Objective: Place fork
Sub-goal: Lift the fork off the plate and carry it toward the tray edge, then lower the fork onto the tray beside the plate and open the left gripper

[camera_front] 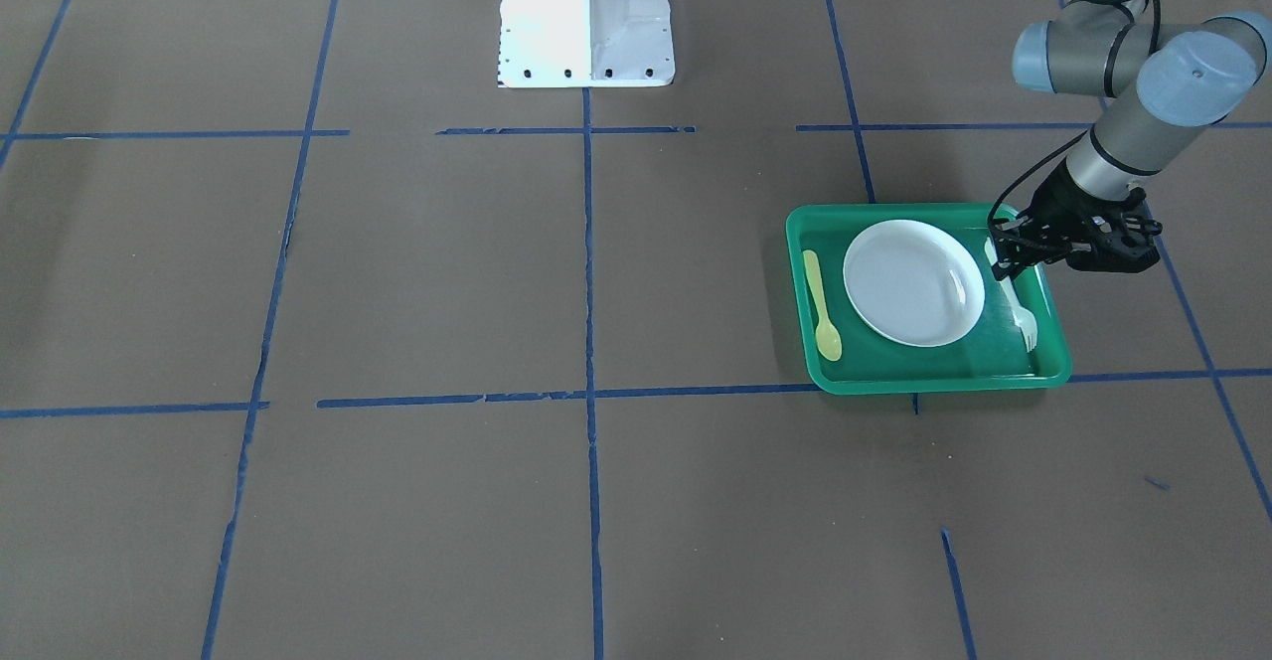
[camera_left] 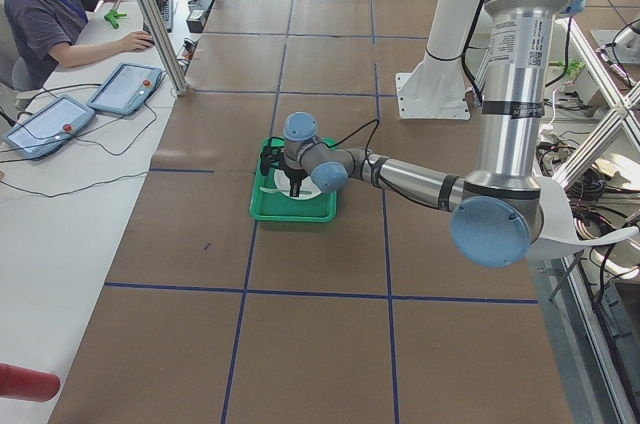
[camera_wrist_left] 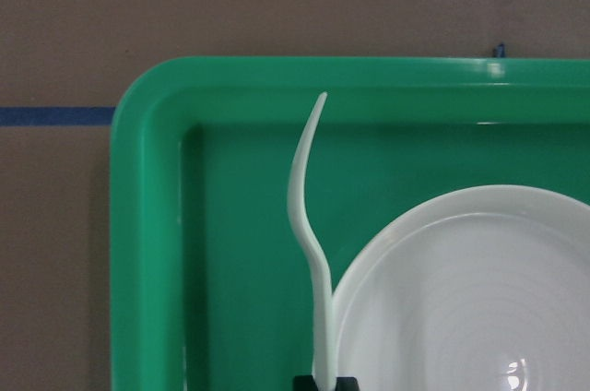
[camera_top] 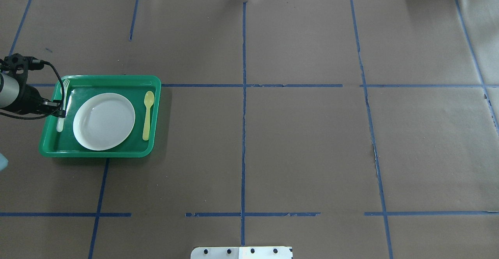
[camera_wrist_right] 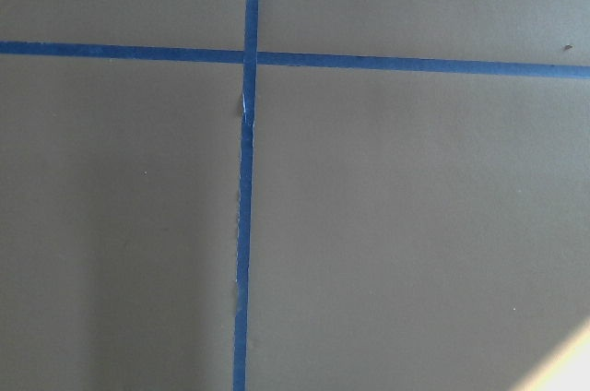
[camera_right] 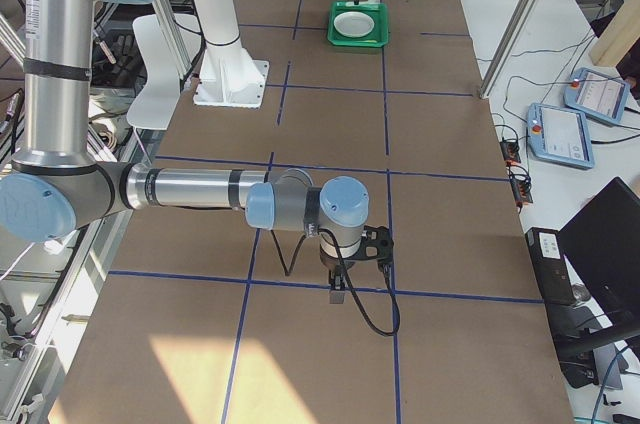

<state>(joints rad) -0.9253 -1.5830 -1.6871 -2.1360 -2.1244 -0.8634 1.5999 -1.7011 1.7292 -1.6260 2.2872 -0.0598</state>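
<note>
Left tool (camera_front: pixel 1004 264) is clamped on the fork (camera_front: pixel 1023 314), pinching the handle partway along, with the tines pointing to the far side in the overhead view. The fork sits over the narrow strip of the green tray (camera_front: pixel 934 380) left of the white plate (camera_front: pixel 912 282), just beside its rim. Can't really tell if it touches the tray floor. The yellow spoon (camera_front: pixel 821 307) lies right of the plate. The tray's at the desk's (camera_front: pixel 447 272) left end. Right tool (camera_right: pixel 340 289) hangs over a blue tape (camera_wrist_right: pixel 244 225) crossing, well apart and empty, and I can't tell if it's open or closed.
</note>
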